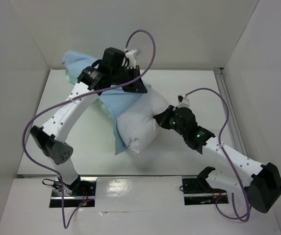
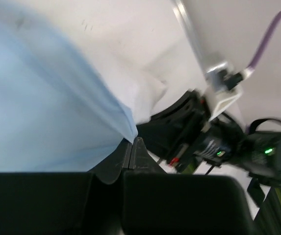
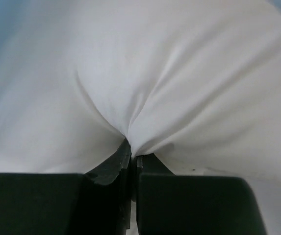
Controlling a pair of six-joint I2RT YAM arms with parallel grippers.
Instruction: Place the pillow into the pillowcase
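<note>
The white pillow lies plump in the middle of the table, its far end under the light blue pillowcase. The pillowcase trails back to the far left corner, a sea-green strip showing along its left edge. My left gripper hangs over the pillow's far end. In the left wrist view it is shut on a hem of the blue pillowcase, with the white pillow just beyond. My right gripper is at the pillow's right side, where it is shut on a pinch of the pillow fabric.
White walls box in the table at the back, left and right. A metal rail runs along the right edge. Purple cables loop above both arms. The right arm's wrist sits close to my left fingers.
</note>
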